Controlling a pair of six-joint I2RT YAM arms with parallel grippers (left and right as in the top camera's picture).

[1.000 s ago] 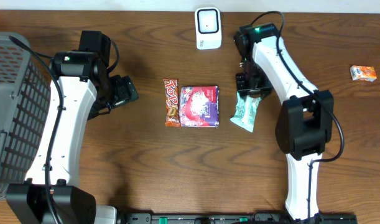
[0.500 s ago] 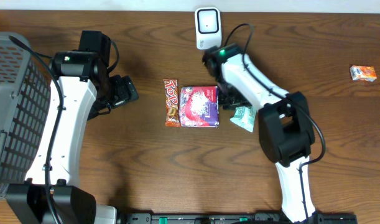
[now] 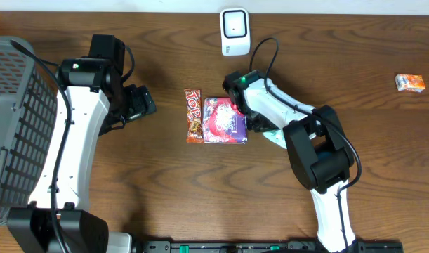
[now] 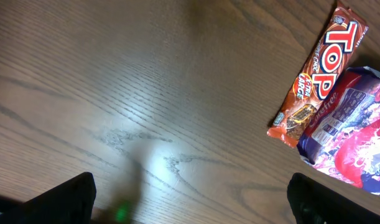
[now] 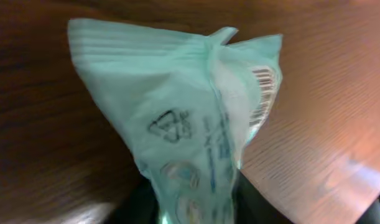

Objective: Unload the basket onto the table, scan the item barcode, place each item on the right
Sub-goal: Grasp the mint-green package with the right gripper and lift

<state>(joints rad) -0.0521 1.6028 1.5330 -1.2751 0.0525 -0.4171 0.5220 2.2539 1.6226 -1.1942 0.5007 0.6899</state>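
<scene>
A mint-green snack packet (image 5: 190,118) fills the right wrist view, its barcode (image 5: 262,93) running along the right edge. My right gripper (image 5: 196,208) is closing on the packet's lower end. From overhead, only a corner of the packet (image 3: 273,134) shows under the folded right arm, just right of the purple packet. The white scanner (image 3: 234,31) stands at the table's back edge, beyond the right wrist. My left gripper (image 4: 193,202) hangs open over bare wood, its fingers (image 4: 59,199) wide apart and holding nothing, left of the TOP bar (image 4: 320,68).
An orange TOP chocolate bar (image 3: 193,114) and a purple packet (image 3: 225,119) lie side by side mid-table. A small orange box (image 3: 409,83) sits far right. A grey basket (image 3: 17,126) fills the left edge.
The right arm has swung left and folded in over the purple packet's right side. Its jaws have narrowed on the mint packet. The left arm stayed still.
</scene>
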